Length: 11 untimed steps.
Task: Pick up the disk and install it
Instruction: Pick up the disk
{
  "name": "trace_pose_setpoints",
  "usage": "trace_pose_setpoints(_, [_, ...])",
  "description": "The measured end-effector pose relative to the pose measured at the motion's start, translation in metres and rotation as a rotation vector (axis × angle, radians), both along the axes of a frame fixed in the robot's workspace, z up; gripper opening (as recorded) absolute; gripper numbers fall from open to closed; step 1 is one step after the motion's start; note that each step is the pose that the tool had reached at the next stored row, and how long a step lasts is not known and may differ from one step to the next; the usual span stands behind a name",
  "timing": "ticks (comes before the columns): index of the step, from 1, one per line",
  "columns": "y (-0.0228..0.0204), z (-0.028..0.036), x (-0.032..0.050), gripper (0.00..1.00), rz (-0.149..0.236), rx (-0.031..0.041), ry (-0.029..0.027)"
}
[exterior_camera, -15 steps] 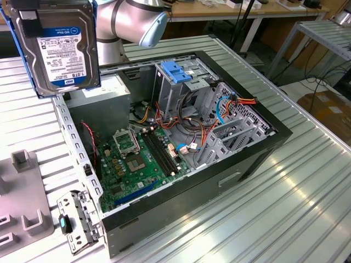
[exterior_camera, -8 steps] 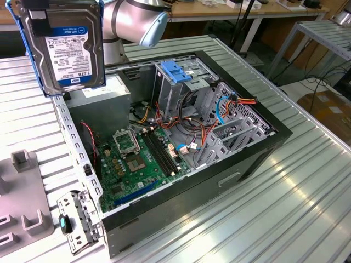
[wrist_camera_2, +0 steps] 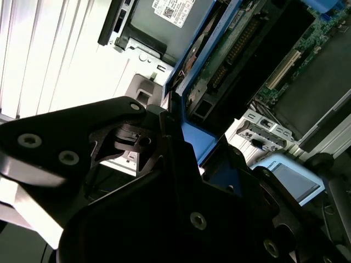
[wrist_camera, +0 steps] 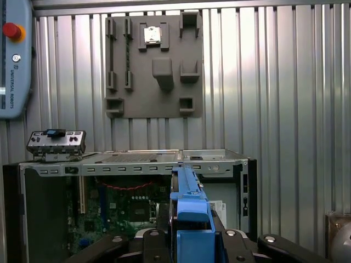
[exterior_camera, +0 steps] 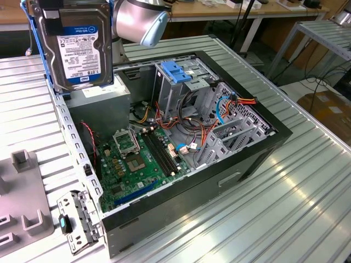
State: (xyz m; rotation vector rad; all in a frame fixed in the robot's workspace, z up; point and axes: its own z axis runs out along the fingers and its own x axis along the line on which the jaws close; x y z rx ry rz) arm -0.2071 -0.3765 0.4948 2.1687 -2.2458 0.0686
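Note:
The disk [exterior_camera: 78, 46], a hard drive with a white label, a blue band and blue side rails, hangs upright above the back left corner of the open computer case [exterior_camera: 258, 148] in the exterior view. My gripper [exterior_camera: 59, 13] is shut on its top end. In the first wrist view the disk [wrist_camera: 189, 200] shows edge-on between my black fingers [wrist_camera: 151, 241], over the case's rear wall. The second wrist view shows the disk's blue rail [wrist_camera_2: 204, 82] running out from the gripper [wrist_camera_2: 178, 139] over the motherboard.
Inside the case stand a grey drive cage with a blue latch [exterior_camera: 178, 70], a grey box [exterior_camera: 101, 101] with a white sticker, the motherboard [exterior_camera: 131, 159] and loose cables. A grey fixture plate [exterior_camera: 22, 192] and a metal bracket [exterior_camera: 77, 219] lie beside the case. A teach pendant [wrist_camera: 13, 55] rests on the ribbed table.

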Motion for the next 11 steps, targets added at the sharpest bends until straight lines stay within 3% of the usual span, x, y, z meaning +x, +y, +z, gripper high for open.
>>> trace_pose_setpoints(11, [0.0000,0.0000,0.0210,0.37,0.000,0.0000,0.0000])
